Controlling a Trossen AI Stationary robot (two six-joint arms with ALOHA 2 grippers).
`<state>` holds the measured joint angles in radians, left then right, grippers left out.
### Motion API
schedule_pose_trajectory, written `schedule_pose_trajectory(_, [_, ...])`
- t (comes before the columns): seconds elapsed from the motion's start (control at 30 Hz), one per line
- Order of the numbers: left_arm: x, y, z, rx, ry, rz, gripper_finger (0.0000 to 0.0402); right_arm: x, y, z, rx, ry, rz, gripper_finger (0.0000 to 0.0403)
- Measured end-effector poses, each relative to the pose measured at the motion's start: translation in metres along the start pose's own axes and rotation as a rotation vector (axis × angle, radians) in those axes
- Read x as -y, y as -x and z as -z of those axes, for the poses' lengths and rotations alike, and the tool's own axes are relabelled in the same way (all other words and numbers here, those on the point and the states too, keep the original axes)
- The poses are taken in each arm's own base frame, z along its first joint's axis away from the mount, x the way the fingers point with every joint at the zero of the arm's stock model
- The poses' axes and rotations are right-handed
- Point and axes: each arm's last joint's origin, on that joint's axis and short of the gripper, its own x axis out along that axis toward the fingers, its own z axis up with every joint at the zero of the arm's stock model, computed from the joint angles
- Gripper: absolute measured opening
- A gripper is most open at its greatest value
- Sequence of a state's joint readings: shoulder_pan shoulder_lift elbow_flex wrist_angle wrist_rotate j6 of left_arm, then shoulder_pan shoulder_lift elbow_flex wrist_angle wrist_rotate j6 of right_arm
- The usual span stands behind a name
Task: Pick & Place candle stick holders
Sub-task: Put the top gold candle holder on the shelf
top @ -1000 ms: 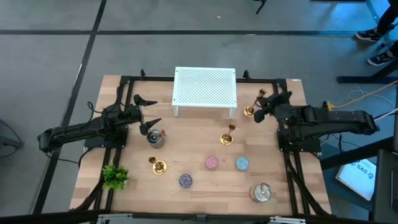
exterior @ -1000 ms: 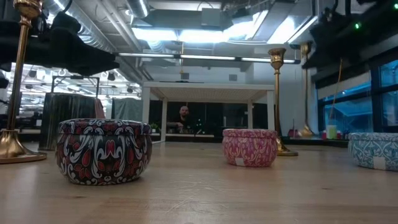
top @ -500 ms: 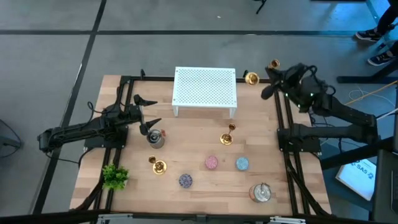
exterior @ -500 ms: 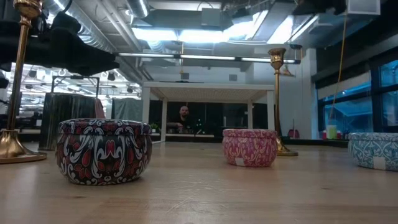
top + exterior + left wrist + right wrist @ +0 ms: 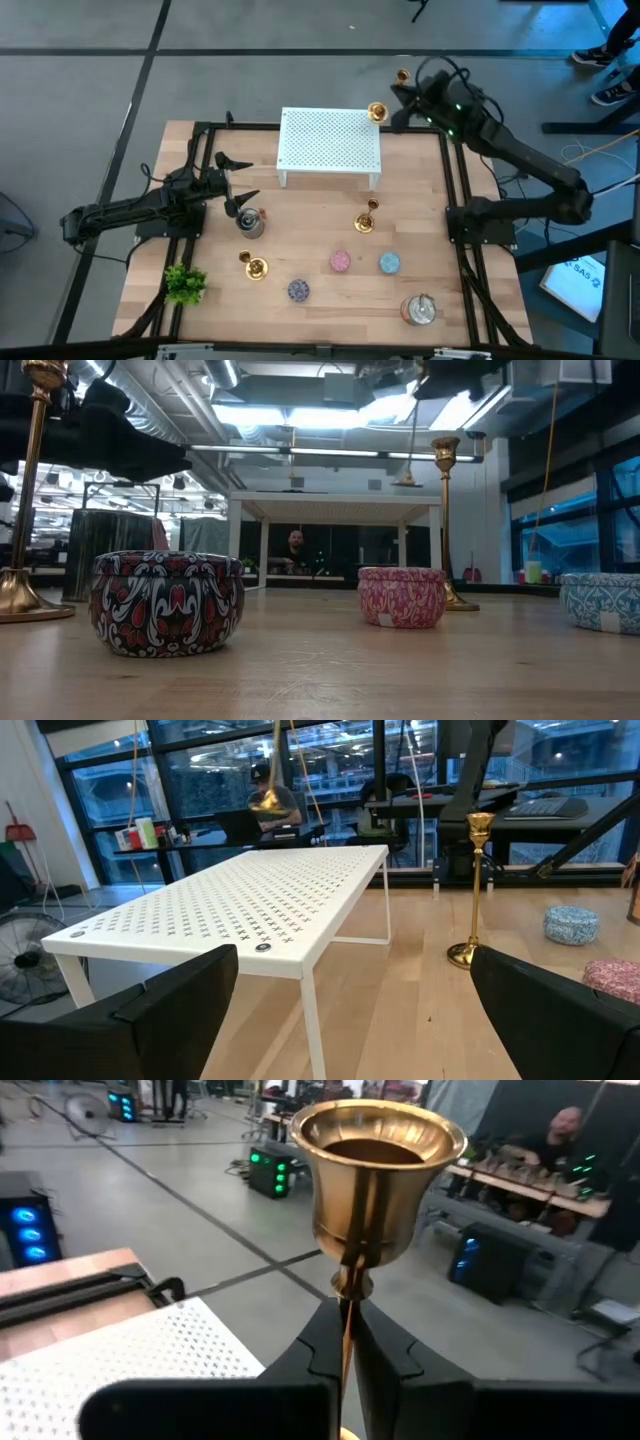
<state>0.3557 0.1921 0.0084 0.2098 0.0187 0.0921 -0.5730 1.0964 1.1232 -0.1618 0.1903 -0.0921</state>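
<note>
High view: right gripper (image 5: 393, 104), jaws clamped on a candle stick holder (image 5: 378, 112), above white perforated rack's (image 5: 329, 140) far right corner; left gripper (image 5: 238, 180) jaws apart.

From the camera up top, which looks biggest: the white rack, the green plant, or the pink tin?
1. White rack, by far the biggest.
2. Green plant, much smaller.
3. Pink tin, smallest.
All rest on the table, so nearness hardly skews this.

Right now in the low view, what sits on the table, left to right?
Tall gold candlestick holder → dark patterned tin → pink tin → second candlestick holder → blue tin.
</note>
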Motion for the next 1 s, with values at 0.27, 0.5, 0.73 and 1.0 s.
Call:
schedule_pose_trajectory(0.27, [0.0,0.0,0.0,0.0,0.0,0.0,0.04,0.011,-0.041,0.009,-0.09,-0.063,-0.06,0.001])
schedule_pose_trajectory(0.5, [0.0,0.0,0.0,0.0,0.0,0.0,0.04,0.013,-0.055,0.02,-0.144,-0.065,-0.052,0.001])
schedule_pose_trajectory(0.73, [0.0,0.0,0.0,0.0,0.0,0.001,0.04,0.013,-0.055,0.019,-0.13,-0.09,-0.057,0.001])
schedule_pose_trajectory(1.0, [0.0,0.0,0.0,0.0,0.0,0.0,0.04,0.013,-0.055,0.019,-0.132,-0.095,-0.072,0.001])
